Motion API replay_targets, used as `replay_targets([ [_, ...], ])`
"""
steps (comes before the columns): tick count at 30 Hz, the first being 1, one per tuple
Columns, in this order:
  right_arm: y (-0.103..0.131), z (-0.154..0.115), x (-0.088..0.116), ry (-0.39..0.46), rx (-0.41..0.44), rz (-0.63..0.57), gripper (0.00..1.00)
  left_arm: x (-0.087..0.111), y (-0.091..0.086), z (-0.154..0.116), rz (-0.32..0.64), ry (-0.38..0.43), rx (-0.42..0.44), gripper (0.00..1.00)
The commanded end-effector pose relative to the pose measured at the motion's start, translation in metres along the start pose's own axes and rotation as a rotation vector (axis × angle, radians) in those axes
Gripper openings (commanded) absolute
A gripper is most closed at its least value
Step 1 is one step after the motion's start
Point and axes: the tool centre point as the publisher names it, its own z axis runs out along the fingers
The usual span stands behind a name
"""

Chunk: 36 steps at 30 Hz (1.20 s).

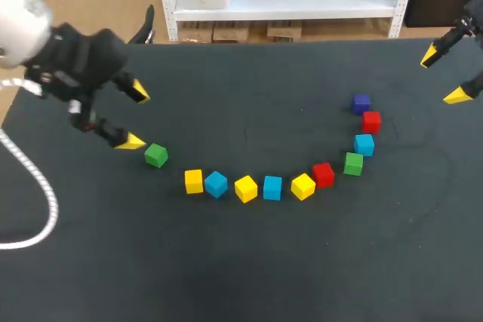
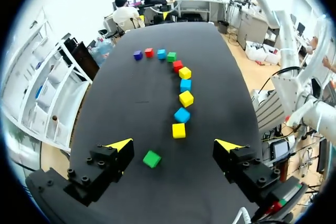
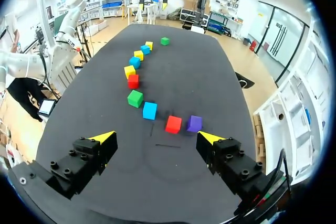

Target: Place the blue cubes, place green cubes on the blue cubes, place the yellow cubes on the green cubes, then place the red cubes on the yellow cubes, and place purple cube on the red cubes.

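Arc: eleven single cubes are lying in a curve on the table, none of them stacked.
Near stretch: three yellow cubes are alternating with the left blue cube and the middle blue cube, closest to the near edge.
Left green cube: is lying at the arc's left end, just ahead of the left gripper's spread fingers.
Left gripper: is hanging near the left edge, fingers wide apart, gripping nothing.
Right stretch: a red cube, right green cube, right blue cube, second red cube and purple cube are climbing toward the far edge.
Right gripper: is hanging by the far right corner, fingers wide apart, empty.
Deciding relation: blue is going first. The left blue cube is lying beyond the green and one yellow from the left fingers; the right blue cube is lying nearer the right arm.
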Motion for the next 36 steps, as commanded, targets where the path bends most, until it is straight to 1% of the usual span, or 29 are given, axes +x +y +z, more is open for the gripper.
replay_targets([
  [1,0.0,0.0,0.0,-0.002,-0.001,-0.001,1.0,-0.022,-0.004,0.026,0.018,0.147,0.004,1.0],
  [5,0.0,0.0,0.0,-0.002,-0.001,-0.001,1.0,-0.039,-0.013,0.049,0.049,0.198,0.023,1.0],
  [9,0.0,0.0,0.0,-0.002,-0.001,-0.001,1.0,-0.05,-0.017,0.073,0.07,0.242,0.037,1.0],
  [12,0.0,0.0,0.0,-0.002,-0.001,-0.001,1.0,-0.058,-0.019,0.093,0.114,0.285,0.041,1.0],
  [14,0.0,0.0,0.0,-0.002,-0.001,-0.001,1.0,-0.063,-0.018,0.105,0.119,0.282,0.054,1.0],
  [16,0.0,0.0,0.0,-0.002,-0.001,-0.001,1.0,-0.067,-0.017,0.119,0.144,0.288,0.064,1.0],
  [18,0.0,0.0,0.0,-0.002,-0.001,-0.001,1.0,-0.069,-0.016,0.13,0.168,0.317,0.061,1.0],
  [20,0.0,0.0,0.0,-0.002,-0.001,-0.001,1.0,-0.07,-0.013,0.139,0.169,0.305,0.064,1.0],
  [21,0.0,0.0,0.0,-0.002,-0.001,-0.001,1.0,-0.07,-0.012,0.144,0.167,0.318,0.066,1.0],
  [23,0.0,0.0,0.0,-0.002,-0.001,-0.001,1.0,-0.072,-0.01,0.153,0.171,0.318,0.066,1.0],
  [24,0.0,0.0,0.0,-0.002,-0.001,-0.001,1.0,-0.072,-0.009,0.159,0.183,0.345,0.06,1.0],
  [27,0.0,0.0,0.0,-0.002,-0.001,-0.001,1.0,-0.075,-0.008,0.171,0.18,0.344,0.067,1.0],
  [32,0.0,0.0,0.0,-0.002,-0.001,-0.001,1.0,-0.085,-0.013,0.187,0.219,0.368,0.075,1.0],
  [36,0.0,0.0,0.0,-0.002,-0.001,-0.001,1.0,-0.091,-0.016,0.197,0.234,0.361,0.097,1.0],
])
